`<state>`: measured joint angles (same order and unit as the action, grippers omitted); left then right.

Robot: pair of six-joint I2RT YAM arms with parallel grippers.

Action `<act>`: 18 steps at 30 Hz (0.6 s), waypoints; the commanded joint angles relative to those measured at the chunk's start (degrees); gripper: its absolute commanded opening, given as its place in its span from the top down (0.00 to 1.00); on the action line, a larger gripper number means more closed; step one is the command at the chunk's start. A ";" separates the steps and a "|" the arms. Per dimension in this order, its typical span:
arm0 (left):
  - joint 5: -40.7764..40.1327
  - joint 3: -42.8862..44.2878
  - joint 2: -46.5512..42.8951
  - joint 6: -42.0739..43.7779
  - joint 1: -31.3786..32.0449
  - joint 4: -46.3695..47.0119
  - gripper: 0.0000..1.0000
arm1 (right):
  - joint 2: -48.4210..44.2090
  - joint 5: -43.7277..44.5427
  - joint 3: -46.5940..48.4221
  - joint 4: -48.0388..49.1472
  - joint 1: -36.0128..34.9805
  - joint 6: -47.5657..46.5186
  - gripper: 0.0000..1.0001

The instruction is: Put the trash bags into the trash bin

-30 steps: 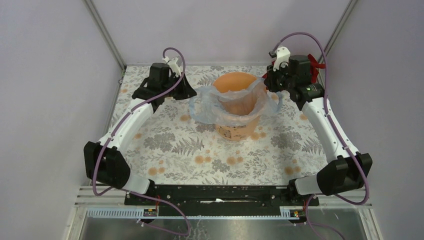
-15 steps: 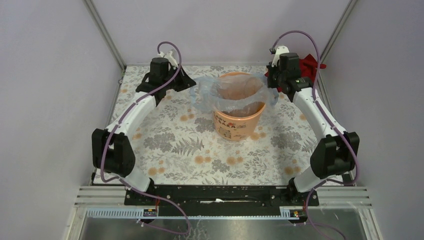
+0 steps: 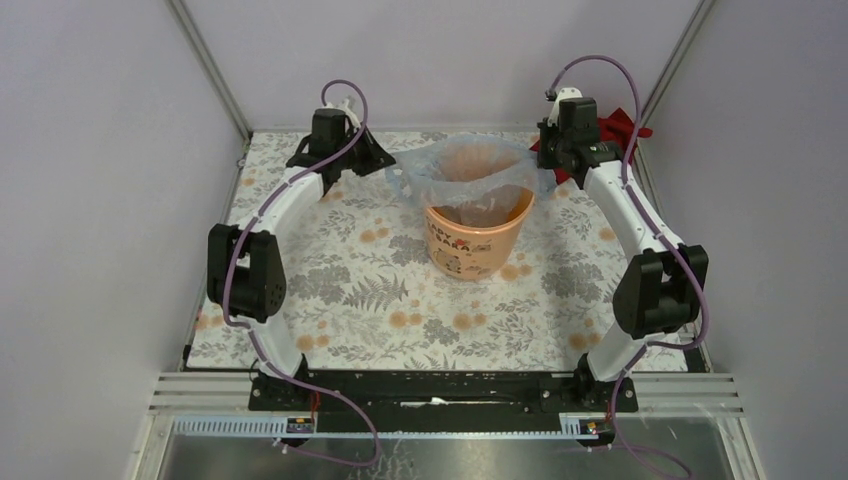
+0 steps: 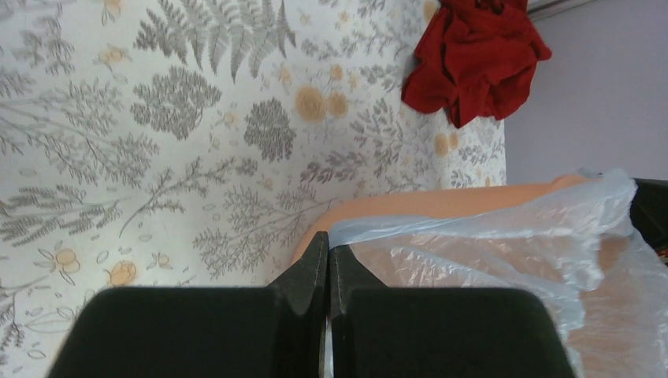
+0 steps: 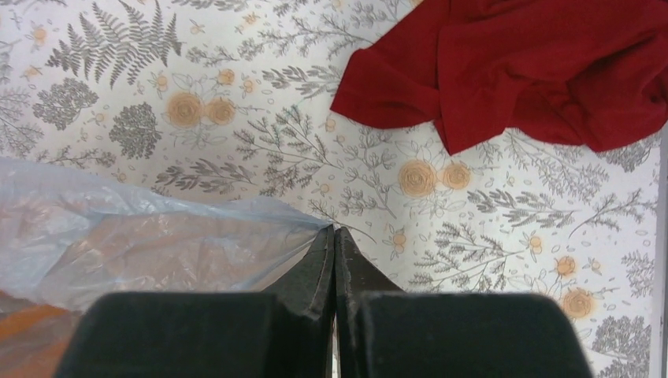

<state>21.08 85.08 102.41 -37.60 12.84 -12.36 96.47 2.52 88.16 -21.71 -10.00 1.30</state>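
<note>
One orange bucket (image 3: 475,240) stands on the floral counter (image 3: 380,300), past the middle toward the far edge. One pale blue bag (image 3: 465,170) is spread open over the bucket's mouth, its film dipping inside, taut between two grippers. The left gripper (image 4: 328,252) is clamped on the bag's left rim. The right gripper (image 5: 334,236) is pinched on the right rim. One red cloth (image 5: 543,63) lies crumpled in the far right corner.

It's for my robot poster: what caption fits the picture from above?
Left gripper and right gripper stretch a blue trash bag over the orange bucket.
</note>
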 commanded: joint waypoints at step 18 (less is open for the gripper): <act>8.47 -25.75 -23.07 0.73 -1.03 -0.92 0.93 | -7.79 -20.56 -14.48 5.64 -2.04 18.73 0.97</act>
<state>31.57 62.04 84.31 -39.24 12.67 -12.12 87.07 -12.19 70.98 -21.10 -9.72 16.12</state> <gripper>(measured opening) 0.062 0.023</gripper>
